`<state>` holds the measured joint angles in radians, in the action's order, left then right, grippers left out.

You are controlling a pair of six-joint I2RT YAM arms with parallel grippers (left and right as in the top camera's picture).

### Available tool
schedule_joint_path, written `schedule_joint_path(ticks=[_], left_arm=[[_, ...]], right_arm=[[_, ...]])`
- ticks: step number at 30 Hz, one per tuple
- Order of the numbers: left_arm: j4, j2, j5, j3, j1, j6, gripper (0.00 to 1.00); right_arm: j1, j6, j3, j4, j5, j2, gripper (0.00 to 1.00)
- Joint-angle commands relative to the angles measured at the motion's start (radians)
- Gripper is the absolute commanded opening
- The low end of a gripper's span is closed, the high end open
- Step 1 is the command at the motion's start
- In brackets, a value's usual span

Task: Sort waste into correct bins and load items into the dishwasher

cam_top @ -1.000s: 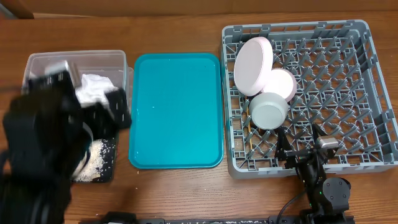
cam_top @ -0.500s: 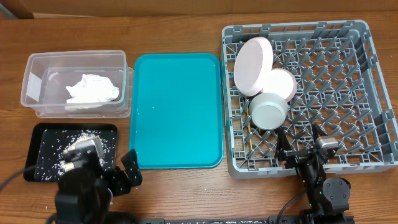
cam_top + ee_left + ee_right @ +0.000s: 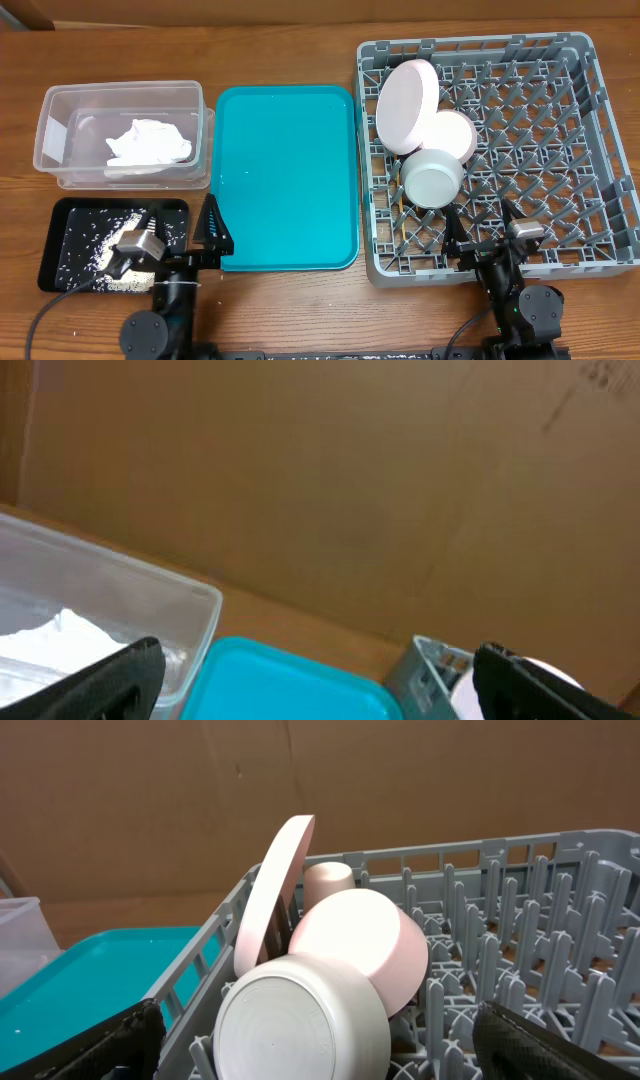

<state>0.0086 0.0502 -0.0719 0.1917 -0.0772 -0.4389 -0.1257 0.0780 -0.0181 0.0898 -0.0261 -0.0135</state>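
The clear tub (image 3: 60, 140) holds the crumpled white napkin (image 3: 150, 143). The black tray (image 3: 60, 260) holds loose rice grains (image 3: 95, 240). The grey dish rack (image 3: 540, 150) holds the upright pink plate (image 3: 408, 105), a pink bowl-shaped dish (image 3: 452, 135), the white-grey bowl (image 3: 432, 177) and the chopsticks (image 3: 403, 215). The cream cup (image 3: 330, 880) shows behind the plate (image 3: 270, 890). My left gripper (image 3: 182, 235) is open and empty at the front, between the black tray and the teal tray. My right gripper (image 3: 482, 232) is open and empty at the rack's front edge, facing the bowl (image 3: 300, 1020). No red packet shows.
The teal serving tray (image 3: 285, 175) lies between the bins and the rack. It also shows in the left wrist view (image 3: 290, 685), with the tub's corner (image 3: 190, 610) on its left. A brown cardboard wall stands behind the table.
My left arm has pulled back from over the tub and black tray to the table's front edge, uncovering both bins. The right arm has not moved.
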Motion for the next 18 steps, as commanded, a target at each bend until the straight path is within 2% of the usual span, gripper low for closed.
schedule_joint_path(ticks=[1, 5, 8, 13, 15, 18], left_arm=[[0.055, -0.049, -0.005, -0.090, 0.015, -0.003, 1.00], [0.074, -0.047, 0.018, -0.159, 0.038, 0.003, 1.00], [0.036, -0.047, 0.063, -0.188, 0.064, 0.053, 1.00], [-0.088, -0.047, 0.092, -0.187, 0.098, 0.243, 1.00], [-0.085, -0.047, 0.095, -0.187, 0.098, 0.334, 1.00], [-0.085, -0.047, 0.094, -0.187, 0.098, 0.378, 1.00]], right_arm=[[0.003, -0.004, 0.010, -0.008, -0.002, 0.011, 1.00], [0.003, -0.003, 0.010, -0.008, -0.002, 0.011, 1.00], [0.003, -0.004, 0.010, -0.008, -0.002, 0.011, 1.00], [0.003, -0.004, 0.010, -0.008, -0.002, 0.011, 1.00], [0.003, -0.004, 0.010, -0.008, -0.002, 0.011, 1.00], [0.003, -0.003, 0.010, -0.008, -0.002, 0.011, 1.00]])
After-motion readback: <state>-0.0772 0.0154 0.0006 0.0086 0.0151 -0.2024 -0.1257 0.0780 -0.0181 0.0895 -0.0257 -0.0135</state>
